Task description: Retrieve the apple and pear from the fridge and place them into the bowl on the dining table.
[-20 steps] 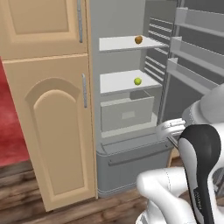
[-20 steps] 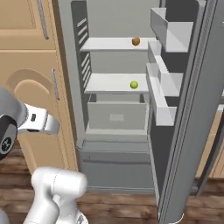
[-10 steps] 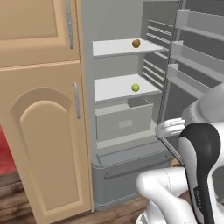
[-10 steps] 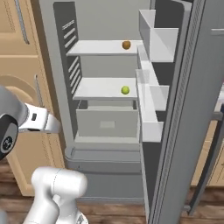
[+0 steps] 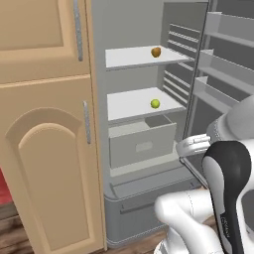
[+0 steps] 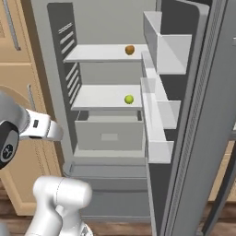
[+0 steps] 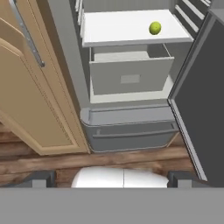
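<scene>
**Grey fridge open, both fruits on its shelves**

Grey and tall, the fridge [image 5: 149,124] stands with its door [image 6: 193,120] swung wide to the right, the white door bins [image 6: 159,106] facing the shelves. A brownish fruit [image 5: 156,52] sits near the right front edge of the upper white shelf [image 5: 134,57]. A yellow-green fruit [image 5: 155,103] sits near the right front edge of the lower shelf [image 6: 106,97], just above the grey drawer [image 5: 141,144]; which one is the apple and which the pear I cannot tell.

Tan wooden cabinet [image 5: 47,149] with an arched door panel stands touching the fridge's left side. The gripper [image 7: 111,180] hangs low before the fridge with its fingertips [image 7: 41,179] spread wide and nothing between them, well apart from both fruits. The open door edge stands just right of the drawer front.
</scene>
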